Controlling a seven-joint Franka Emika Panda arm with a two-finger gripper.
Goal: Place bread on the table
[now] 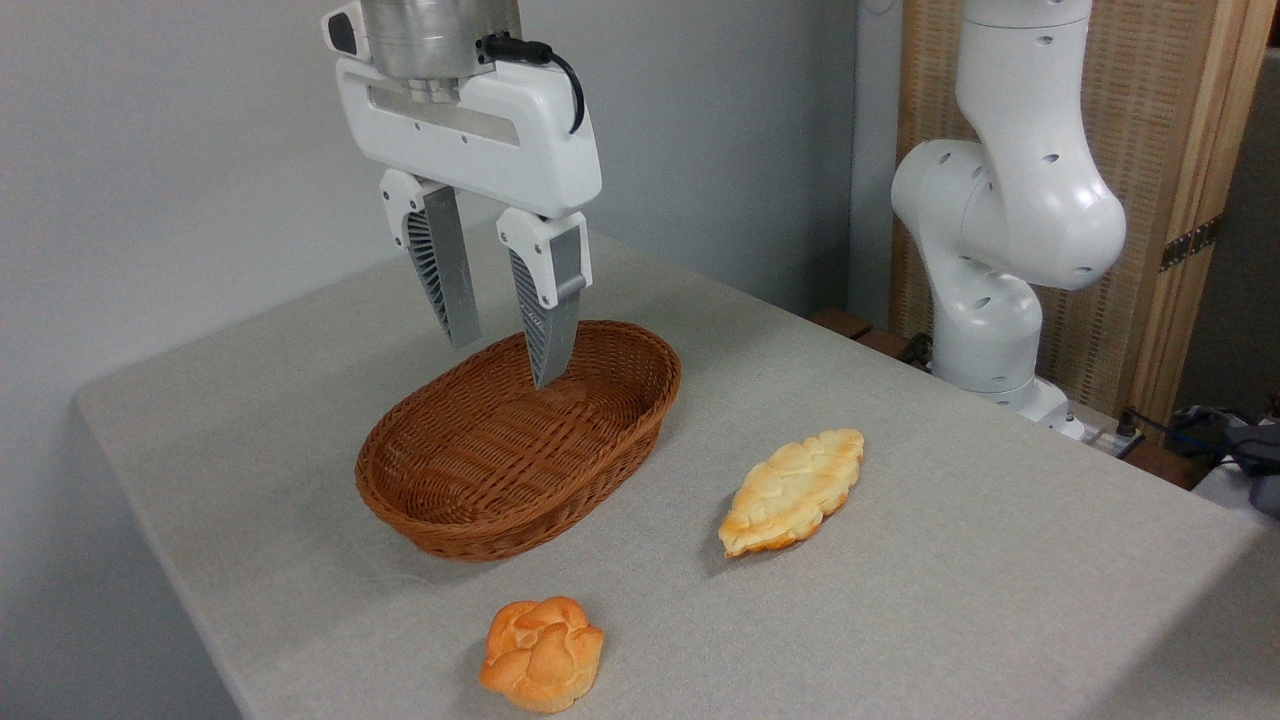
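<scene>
The bread [792,490], a flat leaf-shaped pale golden loaf with a braided top, lies on the grey-beige cloth table [950,560], to the right of the brown wicker basket [520,440]. My gripper [503,358] hangs open above the basket's far half, its grey fingers [550,320] spread with nothing between them. It is well apart from the bread, up and to the left of it.
A round orange knobbly bun [542,654] lies near the table's front edge, below the basket. The arm's white base [1000,250] stands past the table's right far edge. A wooden screen [1180,150] and cables are behind it.
</scene>
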